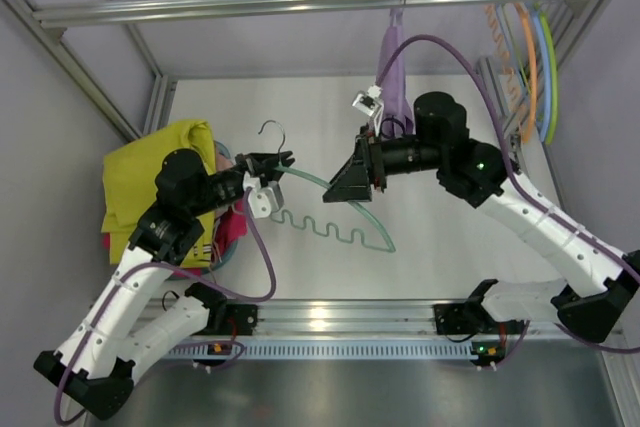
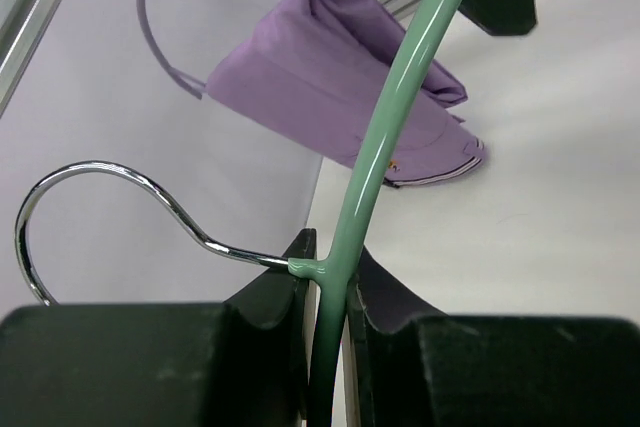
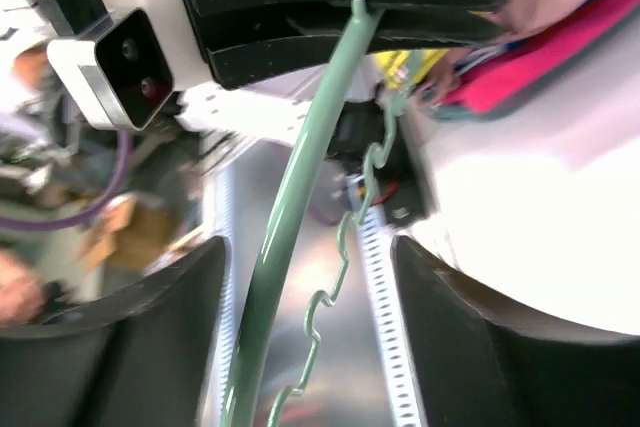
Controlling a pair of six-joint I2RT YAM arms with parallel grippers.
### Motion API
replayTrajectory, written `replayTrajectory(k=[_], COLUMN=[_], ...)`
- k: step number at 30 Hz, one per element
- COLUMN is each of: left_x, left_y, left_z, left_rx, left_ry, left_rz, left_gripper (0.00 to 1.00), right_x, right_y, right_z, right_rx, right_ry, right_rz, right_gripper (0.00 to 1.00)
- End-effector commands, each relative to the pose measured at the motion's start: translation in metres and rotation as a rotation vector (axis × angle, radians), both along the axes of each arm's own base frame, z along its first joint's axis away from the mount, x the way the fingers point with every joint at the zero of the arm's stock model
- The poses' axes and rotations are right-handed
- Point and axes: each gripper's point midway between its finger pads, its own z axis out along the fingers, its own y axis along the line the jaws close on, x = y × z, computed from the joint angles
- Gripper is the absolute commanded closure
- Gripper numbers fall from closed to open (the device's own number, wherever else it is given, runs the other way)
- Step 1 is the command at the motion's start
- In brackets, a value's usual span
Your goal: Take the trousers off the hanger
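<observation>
Top: left fingers (image 1: 275,162) pinching the neck of the bare hanger (image 1: 308,180), right fingers (image 1: 342,187) spread astride its arm; yellow trousers (image 1: 140,182) lying on the bench (image 1: 300,117) pile (image 1: 232,229), lilac trousers (image 1: 392,57) hanging from the rail (image 1: 300,2). Left wrist: pinch sitting square beside the hook (image 2: 100,172). Right wrist: spread fingers touching nothing; probably best backing straight off, avoiding snags.

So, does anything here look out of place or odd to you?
Only the green hanger: it is bare, pinched at its neck by the left hand, the open right hand around its arm. The lilac trousers behind seem to hang clear of the table.
</observation>
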Motion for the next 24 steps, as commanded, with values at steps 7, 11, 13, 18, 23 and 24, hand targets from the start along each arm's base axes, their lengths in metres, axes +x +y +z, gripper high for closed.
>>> replayTrajectory(k=[7, 11, 13, 18, 23, 24], left_x=[0.029, 0.036, 0.038, 0.036, 0.027, 0.025], left_y=[0.013, 0.014, 0.013, 0.011, 0.007, 0.006], left_z=[0.04, 0.041, 0.044, 0.049, 0.052, 0.051], left_rx=[-0.04, -0.029, -0.031, -0.04, -0.049, -0.05], left_ry=[-0.108, -0.113, -0.122, -0.132, -0.149, -0.148], left_rz=[0.148, 0.177, 0.185, 0.181, 0.136, 0.126], left_gripper=[1.0, 1.0, 1.0, 1.0, 1.0, 1.0], right_x=[0.016, 0.018, 0.019, 0.018, 0.017, 0.018], right_y=[-0.058, -0.061, -0.062, -0.058, -0.059, -0.059], right_z=[0.0, -0.01, -0.021, -0.033, -0.021, -0.019], right_rx=[-0.136, -0.163, -0.19, -0.203, -0.168, -0.165], right_ry=[-0.35, -0.341, -0.332, -0.295, -0.291, -0.285], right_rz=[-0.209, -0.223, -0.226, -0.196, -0.174, -0.169], right_gripper=[0.01, 0.01, 0.05, 0.36, 0.97, 1.0])
